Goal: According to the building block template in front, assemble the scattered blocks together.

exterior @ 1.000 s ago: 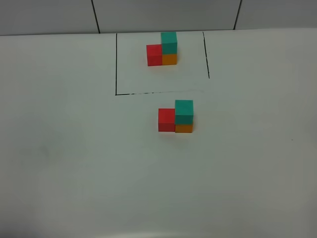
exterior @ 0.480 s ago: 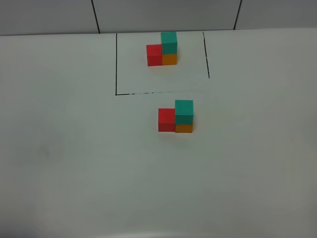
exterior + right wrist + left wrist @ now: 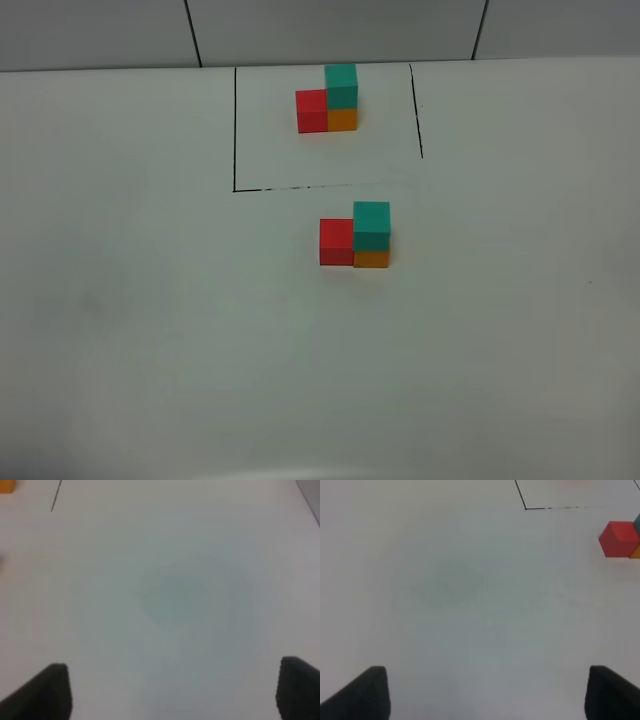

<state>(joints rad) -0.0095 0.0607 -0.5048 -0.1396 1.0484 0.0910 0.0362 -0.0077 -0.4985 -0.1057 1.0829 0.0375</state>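
The template stands in a black-lined box (image 3: pixel 235 130) at the back: a red block (image 3: pixel 311 110) beside an orange block (image 3: pixel 343 120) with a green block (image 3: pixel 341 86) on top. In front of the box stands an assembled copy: red block (image 3: pixel 336 241), orange block (image 3: pixel 372 259), green block (image 3: pixel 371 225) on the orange one. The copy's red block also shows in the left wrist view (image 3: pixel 618 539). My left gripper (image 3: pixel 487 695) and right gripper (image 3: pixel 172 695) are both open and empty over bare table. Neither arm shows in the high view.
The white table (image 3: pixel 150 320) runs to a tiled wall (image 3: pixel 330 30) at the back. An orange block corner (image 3: pixel 6 485) shows at the edge of the right wrist view.
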